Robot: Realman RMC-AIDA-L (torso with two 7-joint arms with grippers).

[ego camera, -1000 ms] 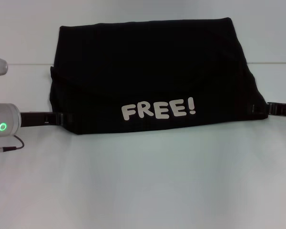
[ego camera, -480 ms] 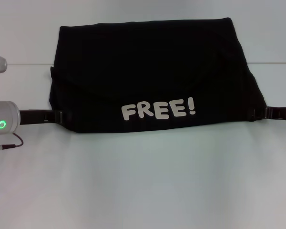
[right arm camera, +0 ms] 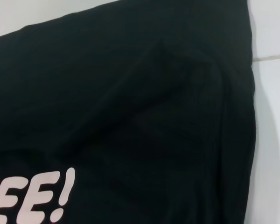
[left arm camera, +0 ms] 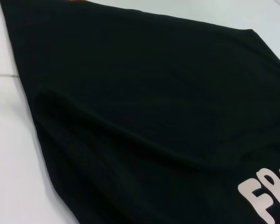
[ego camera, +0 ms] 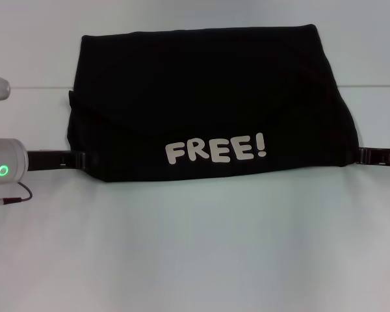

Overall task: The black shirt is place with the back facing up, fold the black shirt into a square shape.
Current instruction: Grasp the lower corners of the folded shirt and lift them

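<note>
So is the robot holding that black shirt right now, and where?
Apparently yes. The left gripper sits at the black shirt's near left corner, the right gripper just off its near right corner; only the left seems to hold fabric.

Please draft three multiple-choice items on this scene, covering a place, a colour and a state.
1. Where is the left claw?
A. at the folded soft black fabric shirt's near left corner
B. above its middle
C. at its far edge

2. What colour is the "FREE!" print?
A. red
B. off-white
C. blue

3. How does the shirt lie on the white table?
A. spread flat with sleeves out
B. crumpled in a ball
C. folded over, print facing up

Answers: 1 A, the head view shows the claw at that corner, the right claw beside the opposite one; 2 B, pale letters on black; 3 C, a compact folded shape with the lettering on top.
</note>
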